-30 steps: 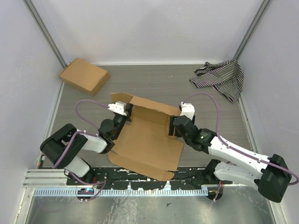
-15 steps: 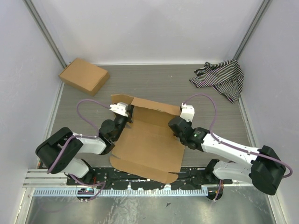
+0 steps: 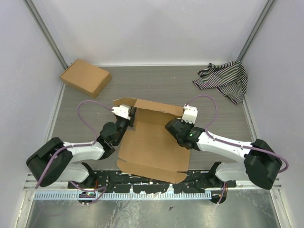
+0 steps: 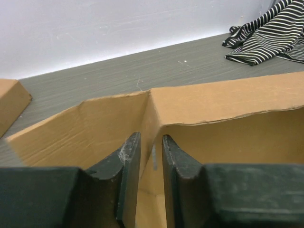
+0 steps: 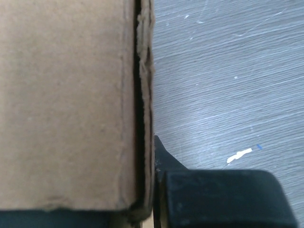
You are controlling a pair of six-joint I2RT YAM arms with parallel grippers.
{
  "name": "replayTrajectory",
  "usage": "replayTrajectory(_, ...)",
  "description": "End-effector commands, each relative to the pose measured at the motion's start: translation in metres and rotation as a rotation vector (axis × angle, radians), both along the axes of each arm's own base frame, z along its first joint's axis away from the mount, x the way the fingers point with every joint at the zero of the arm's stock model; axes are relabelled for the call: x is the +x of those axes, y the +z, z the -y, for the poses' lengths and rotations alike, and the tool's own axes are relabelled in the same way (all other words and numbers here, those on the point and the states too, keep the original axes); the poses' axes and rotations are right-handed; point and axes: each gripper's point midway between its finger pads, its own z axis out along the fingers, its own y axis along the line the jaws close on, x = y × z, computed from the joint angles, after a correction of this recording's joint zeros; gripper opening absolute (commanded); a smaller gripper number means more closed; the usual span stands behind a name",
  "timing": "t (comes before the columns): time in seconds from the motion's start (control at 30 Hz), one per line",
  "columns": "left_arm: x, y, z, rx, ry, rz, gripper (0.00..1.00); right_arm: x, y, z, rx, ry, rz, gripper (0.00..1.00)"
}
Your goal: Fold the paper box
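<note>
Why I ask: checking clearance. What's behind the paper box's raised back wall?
Grey table, striped cloth far right. The strip directly behind the paper box wall is bare.

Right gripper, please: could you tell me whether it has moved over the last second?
Yes. The right gripper has shifted slightly down at the box; the striped cloth has stayed put.

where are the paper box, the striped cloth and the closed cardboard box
paper box (image 3: 149, 147): top external view, its flat middle panel
striped cloth (image 3: 225, 78): top external view, middle of the heap
closed cardboard box (image 3: 85, 77): top external view, its top face
</note>
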Motion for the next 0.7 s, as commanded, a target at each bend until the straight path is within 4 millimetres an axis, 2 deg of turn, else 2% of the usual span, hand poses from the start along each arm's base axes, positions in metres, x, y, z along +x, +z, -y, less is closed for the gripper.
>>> replayTrajectory(0.0,0.002,0.028,-0.007,-0.019,0.053,-0.021,0.37,0.016,0.023,0.021,-0.072,-0.135,0.131,0.01)
replayTrajectory(0.1,0.0,0.039,-0.019,-0.014,0.104,-0.076,0.45,0.022,0.037,0.024,-0.108,-0.146,0.173,0.01)
replayTrajectory(0.2,-0.008,0.057,-0.036,-0.011,0.155,-0.134,0.51,0.028,0.049,0.017,-0.115,-0.098,0.18,0.01)
replayTrajectory(0.27,-0.01,0.071,-0.058,-0.019,0.253,-0.148,0.58,0.031,0.053,0.014,-0.121,-0.055,0.166,0.01)
replayTrajectory(0.3,-0.009,0.078,-0.077,-0.031,0.347,-0.148,0.67,0.034,0.054,0.012,-0.117,-0.023,0.153,0.01)
replayTrajectory(0.33,-0.008,0.081,-0.09,-0.034,0.41,-0.156,0.73,0.037,0.055,0.012,-0.108,0.002,0.135,0.01)
replayTrajectory(0.37,-0.006,0.081,-0.1,-0.029,0.453,-0.173,0.75,0.041,0.055,0.011,-0.092,0.032,0.114,0.01)
replayTrajectory(0.43,0.002,0.075,-0.115,-0.035,0.489,-0.238,0.75,0.052,0.054,0.013,-0.049,0.087,0.077,0.01)
replayTrajectory(0.5,0.014,0.059,-0.127,-0.08,0.508,-0.333,0.71,0.063,0.051,0.017,-0.023,0.135,0.043,0.01)
replayTrajectory(0.67,0.039,0.016,-0.138,-0.194,0.489,-0.431,0.64,0.081,0.044,0.018,0.024,0.209,-0.025,0.01)
